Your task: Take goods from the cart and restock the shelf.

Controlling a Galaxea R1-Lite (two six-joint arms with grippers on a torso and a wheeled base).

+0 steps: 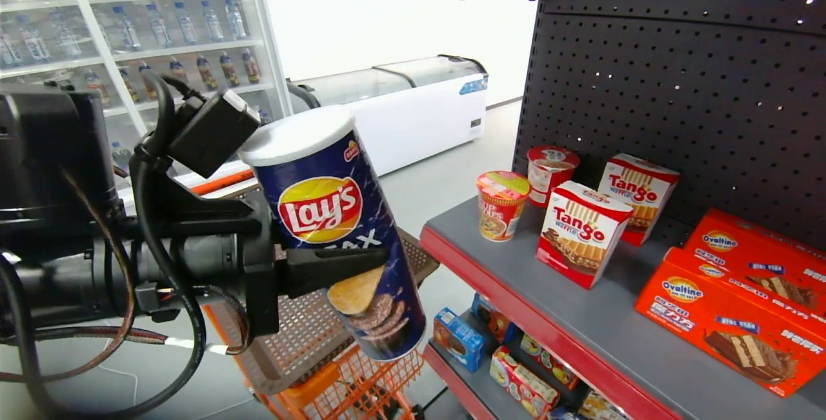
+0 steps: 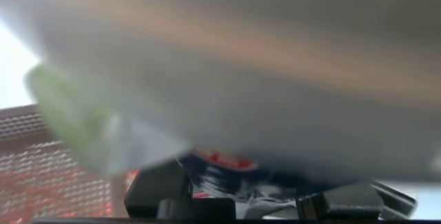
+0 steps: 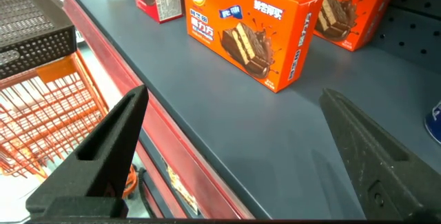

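Left hand (image 1: 358, 262) is pinching tilted can (image 1: 319, 200) over cart (image 1: 303, 342), at 9 o'clock of shelf (image 1: 568, 304); right hand (image 3: 234, 96) is hovering spread above shelf.

chip can (image 1: 335, 213) in left pincer (image 1: 366, 257) — above cart (image 1: 361, 378)

A glass-door drinks cooler (image 1: 193, 49) stands at the back, its racks lined with bottles (image 1: 158, 25). Just beside it sits a white chest freezer (image 1: 419, 123) with a curved glass lid.
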